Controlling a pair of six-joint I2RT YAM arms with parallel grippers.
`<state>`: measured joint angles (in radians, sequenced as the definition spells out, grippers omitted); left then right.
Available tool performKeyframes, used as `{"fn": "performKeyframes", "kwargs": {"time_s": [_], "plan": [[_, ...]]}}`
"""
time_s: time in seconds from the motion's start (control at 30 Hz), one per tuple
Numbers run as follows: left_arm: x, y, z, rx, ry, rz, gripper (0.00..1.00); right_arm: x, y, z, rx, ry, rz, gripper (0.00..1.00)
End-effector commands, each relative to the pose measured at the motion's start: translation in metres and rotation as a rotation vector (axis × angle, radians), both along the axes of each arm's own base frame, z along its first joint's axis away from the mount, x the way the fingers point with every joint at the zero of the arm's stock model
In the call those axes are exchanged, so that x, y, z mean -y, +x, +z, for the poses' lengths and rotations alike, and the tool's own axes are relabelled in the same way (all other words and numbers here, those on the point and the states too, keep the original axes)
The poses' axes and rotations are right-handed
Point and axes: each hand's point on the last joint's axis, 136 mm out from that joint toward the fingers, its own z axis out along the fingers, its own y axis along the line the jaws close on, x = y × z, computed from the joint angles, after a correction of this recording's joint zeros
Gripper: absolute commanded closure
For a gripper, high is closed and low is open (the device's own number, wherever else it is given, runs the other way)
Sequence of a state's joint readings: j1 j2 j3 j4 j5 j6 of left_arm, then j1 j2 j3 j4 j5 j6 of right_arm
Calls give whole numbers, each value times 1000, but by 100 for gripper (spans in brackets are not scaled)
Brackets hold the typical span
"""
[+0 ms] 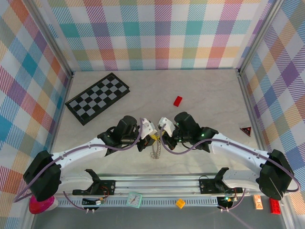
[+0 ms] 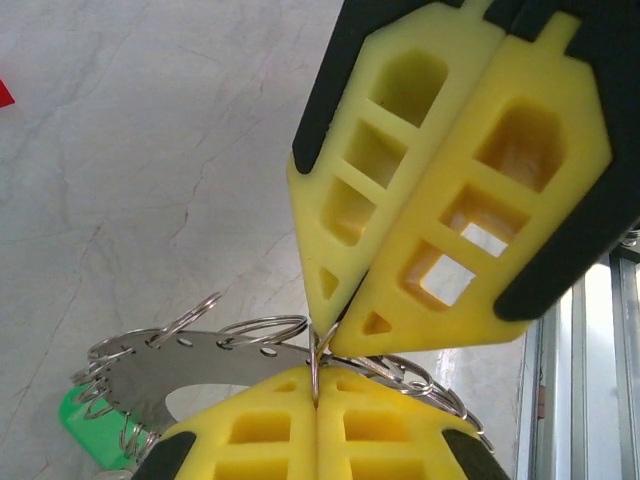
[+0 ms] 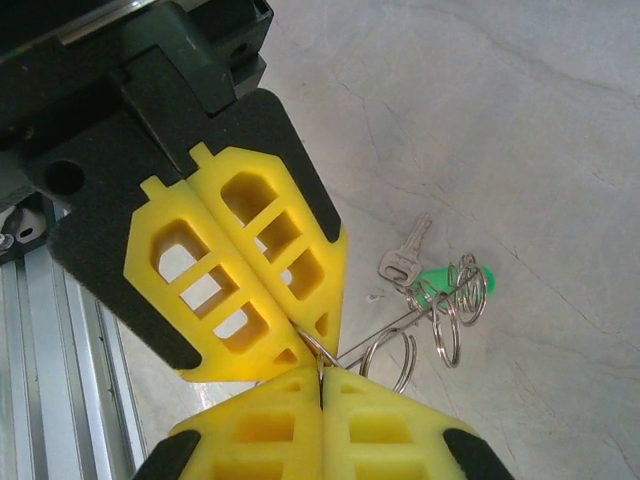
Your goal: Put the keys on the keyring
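- Two hands, left gripper (image 2: 316,400) and right gripper (image 3: 322,390), are clamped shut on one loop of the keyring (image 2: 190,365).
- A silver key (image 3: 403,258) and a green-headed key (image 3: 440,280) are resolved among its loops by the right wrist view; overhead, it is seen as a dangling strand.

1. Two grippers: the left gripper (image 2: 316,385) and the right gripper (image 3: 322,378).
2. Two keys: one silver key (image 3: 404,256) and one green-headed key (image 3: 440,281).
3. One keyring (image 2: 200,360), carrying several small wire loops.
4. One chequerboard (image 1: 97,98).
5. One red block (image 1: 177,100) on the table.
6. One dark triangle (image 1: 246,130).
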<state>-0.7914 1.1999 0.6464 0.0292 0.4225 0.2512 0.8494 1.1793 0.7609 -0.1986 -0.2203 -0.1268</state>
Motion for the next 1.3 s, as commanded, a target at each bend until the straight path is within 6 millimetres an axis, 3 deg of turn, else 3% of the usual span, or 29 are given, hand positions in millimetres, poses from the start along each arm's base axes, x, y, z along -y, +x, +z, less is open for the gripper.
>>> {"fn": "performKeyframes", "kwargs": {"time_s": [0.0,0.27,0.43,0.7,1.27], "plan": [[14,-8,22,23,-60,-72,100,-8,14,18,62,48,-38,100],[12,-3,24,105,-61,-26,100,6,40,17,-95,88,-365,100],[8,12,24,221,-45,79,100,11,36,1,-327,176,-555,100],[2,19,25,332,-45,147,100,11,28,-2,-434,244,-589,100],[1,27,26,335,-145,260,100,12,28,-3,-513,326,-634,100]]}}
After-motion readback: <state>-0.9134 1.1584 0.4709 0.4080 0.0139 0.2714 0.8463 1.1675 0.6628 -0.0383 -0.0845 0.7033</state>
